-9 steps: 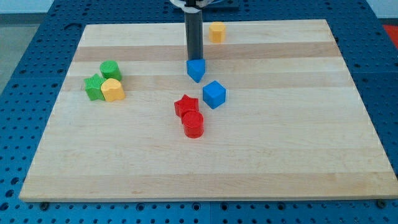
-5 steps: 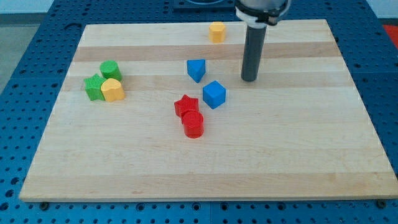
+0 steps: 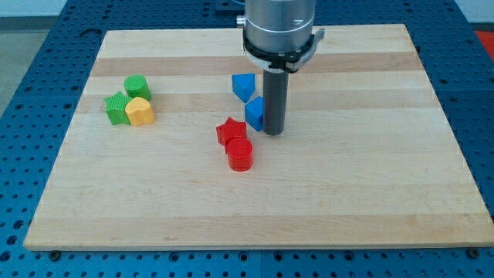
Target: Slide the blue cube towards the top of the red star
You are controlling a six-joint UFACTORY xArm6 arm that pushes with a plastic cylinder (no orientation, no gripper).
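Contact geometry is what your next push turns on. My tip [image 3: 273, 133] stands on the tabletop [image 3: 370, 170] hard against the view's right side of the blue cube [image 3: 254, 113], and the rod hides part of that cube; whether they touch or are only just beside each other cannot be told from this angle. So the cube lies to the view's left of the end effector, and a leftward slide would carry it along. The end effector is a bare rod with nothing to open or close, and it holds nothing.

The red star [image 3: 231, 130] sits down and to the view's left of the cube, close to it, with the red cylinder [image 3: 240, 154] touching the star's lower edge. The cube looks nearly level with the star's upper right, so you likely need only a short push toward the view's left.

Watch the other blue block [image 3: 244, 86], a wedge-like shape just above the cube: pushing with any upward drift could jostle it. Pushing downward could knock the star itself.
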